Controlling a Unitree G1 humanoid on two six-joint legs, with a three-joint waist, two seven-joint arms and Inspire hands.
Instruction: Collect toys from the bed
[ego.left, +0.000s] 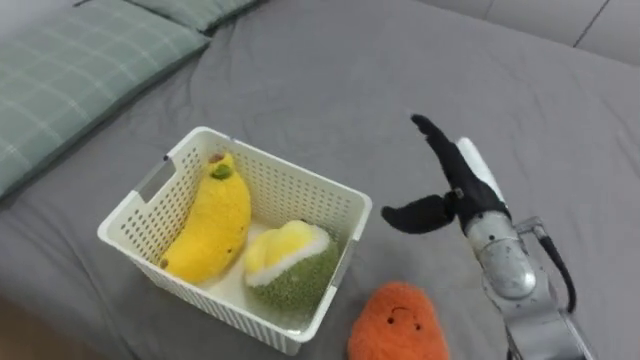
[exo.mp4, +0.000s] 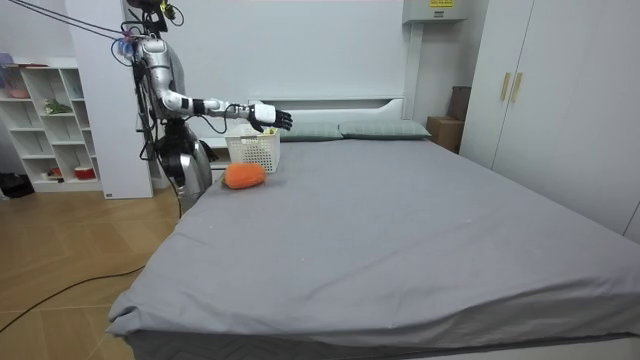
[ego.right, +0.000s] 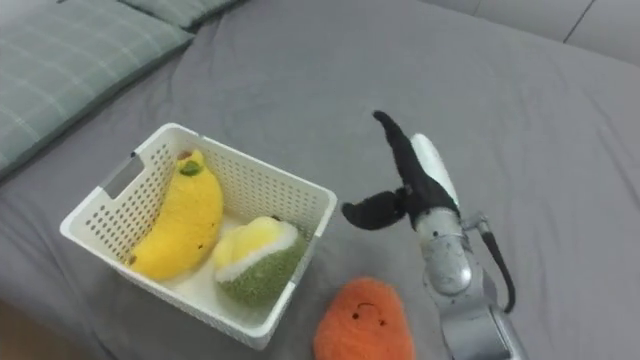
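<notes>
Aim comes first: our right hand (ego.left: 458, 190) hangs released and empty over the bed (ego.left: 330, 80), beyond the orange toy (ego.left: 398, 322), which lies just beside the basket (ego.left: 300, 175), outside it. We judge it best to pull back, lower over its middle, then close fully.

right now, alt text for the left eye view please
The robot's open right hand hovers over a grey bed, beside a white basket holding a banana toy and a green-and-yellow toy. An orange toy lies on the bed just outside the basket; a checked pillow sits upper left.
</notes>
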